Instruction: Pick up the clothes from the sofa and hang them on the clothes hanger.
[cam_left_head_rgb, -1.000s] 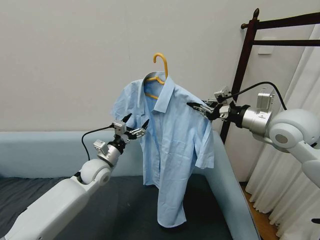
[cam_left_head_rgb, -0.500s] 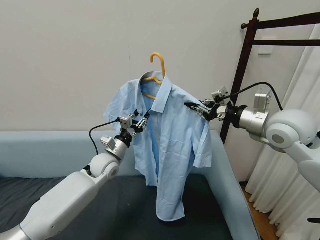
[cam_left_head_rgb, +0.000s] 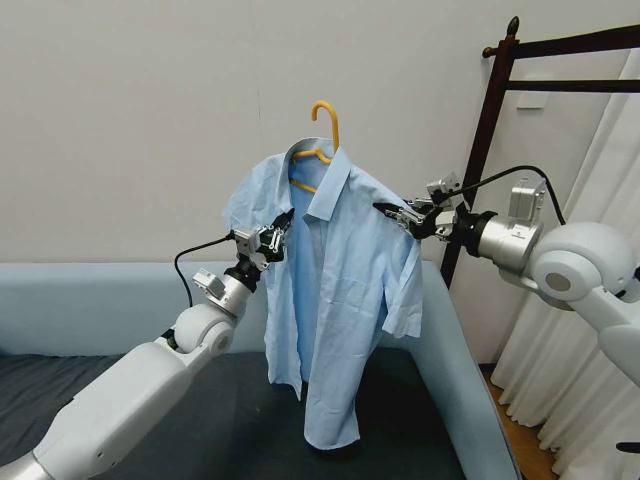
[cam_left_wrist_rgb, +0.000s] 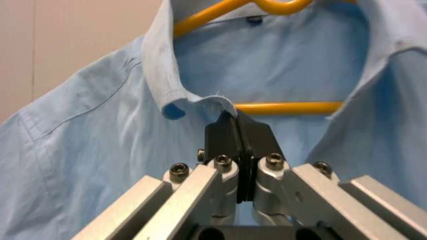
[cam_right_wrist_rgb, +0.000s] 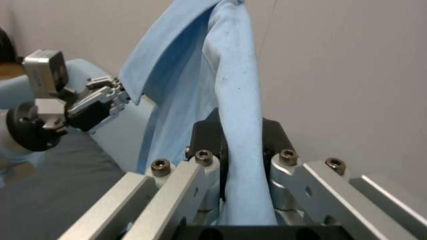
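the shirt (cam_left_head_rgb: 340, 290) is a plain light blue, with a small dark label (cam_left_wrist_rgb: 253, 20) inside the collar. the hanger (cam_left_head_rgb: 322, 125) in it is yellow-orange. the left gripper (cam_left_head_rgb: 278, 228) and the right gripper (cam_left_head_rgb: 390, 212) are silver metal with black fingers (cam_left_wrist_rgb: 223, 135). the left arm (cam_left_head_rgb: 120, 400) and the right arm (cam_left_head_rgb: 590, 260) have white shells and silver-grey joints, and a black cable (cam_left_head_rgb: 185, 265) runs along each. the wall (cam_left_head_rgb: 120, 100) is off-white. the sofa (cam_left_head_rgb: 80, 300) has a pale blue frame and a dark grey seat cushion (cam_left_head_rgb: 230, 420). the wooden rack (cam_left_head_rgb: 490, 120) is dark reddish brown. the curtain (cam_left_head_rgb: 545, 370) is white and the floor (cam_left_head_rgb: 525, 445) is warm brown wood.
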